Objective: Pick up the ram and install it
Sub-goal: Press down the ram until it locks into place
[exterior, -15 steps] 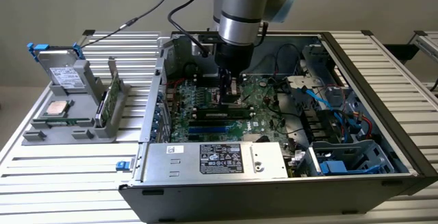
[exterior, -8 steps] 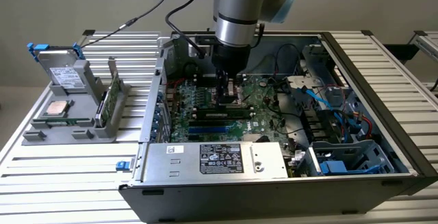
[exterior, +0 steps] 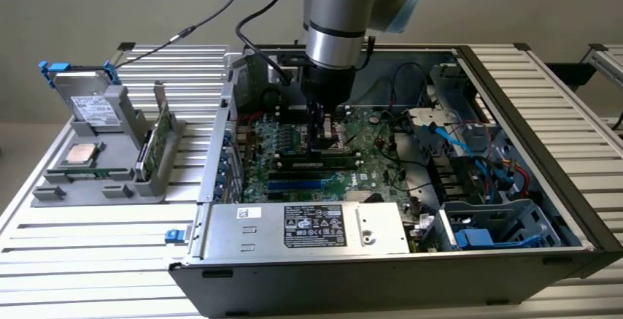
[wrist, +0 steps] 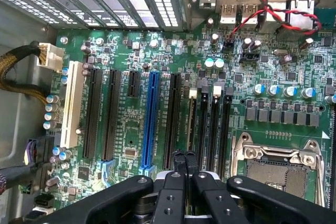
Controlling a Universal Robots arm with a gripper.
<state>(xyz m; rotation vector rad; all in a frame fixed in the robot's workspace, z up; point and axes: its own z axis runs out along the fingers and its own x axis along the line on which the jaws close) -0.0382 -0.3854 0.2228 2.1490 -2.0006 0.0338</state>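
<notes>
On the exterior view's left a grey rack (exterior: 98, 180) holds one drive (exterior: 93, 107), one square chip (exterior: 80, 155) and one thin green board (exterior: 154, 144) standing on edge. It looks like a second memory stick, but I can't be sure.

Further right is the open case (exterior: 545, 78). The gripper (exterior: 322, 140) reaches down into it over the memory slots. The ram (exterior: 314, 163) lies along one of those slots, directly under the fingertips and apparently seated or nearly so. Whether the tips touch its top edge cannot be told.

In the wrist view there is one white slot (wrist: 71, 103) and one blue slot (wrist: 151, 119). Past them are four long black memory slots (wrist: 215, 124), side by side, and then one bare socket (wrist: 278, 166). The gripper (wrist: 184, 161) has its two fingers drawn together with nothing visibly between them, poised over the memory slot nearest the blue one.

The ram looks light, thin and stiff. It is probably fragile: it should tolerate force along its edge but not bending or twisting. The flat faces carry chips, so the safer hold is likely across the two faces near the middle of the top edge, well clear of the contact edge. Any push should go straight down and spread evenly, so one end does not seat before the other
</notes>
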